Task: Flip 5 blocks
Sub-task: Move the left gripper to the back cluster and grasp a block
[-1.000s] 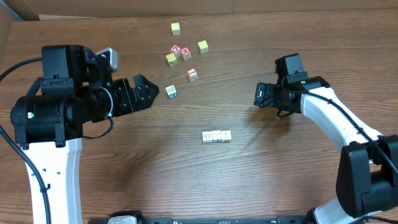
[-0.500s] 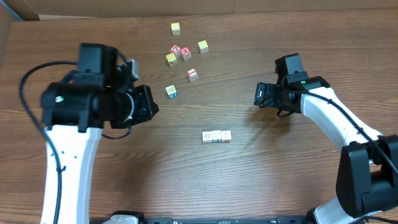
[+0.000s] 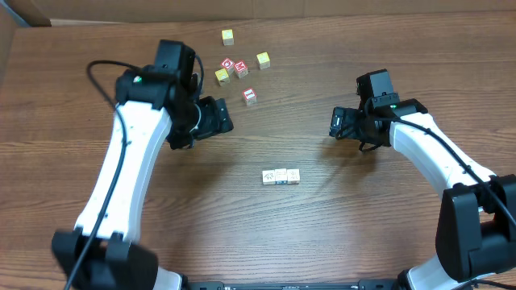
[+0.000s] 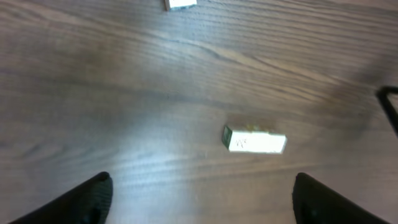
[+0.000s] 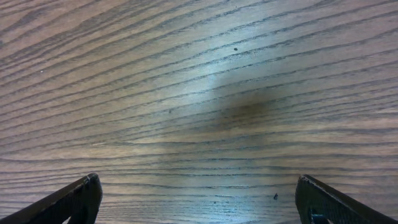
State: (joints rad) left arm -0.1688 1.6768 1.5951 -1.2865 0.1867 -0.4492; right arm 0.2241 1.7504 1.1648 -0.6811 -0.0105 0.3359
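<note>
Left gripper (image 4: 202, 186) is held wide open and empty. Three pale blocks (image 3: 280, 176) are lined up just below the middle, likely done; the red-edged block (image 3: 250, 96) seems left, higher up.

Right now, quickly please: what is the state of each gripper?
Left gripper: open, holding nothing.
Right gripper: open, holding nothing.

- the left arm (image 3: 133, 149) has swung from the left edge of the overhead frame toward its upper centre; it now stretches diagonally up from the lower left;
- the left gripper (image 3: 218, 119) has come just left of and below the red-bordered block (image 3: 250, 96);
- the lone pale block, earlier in plain sight there, is now hidden beneath it
</note>
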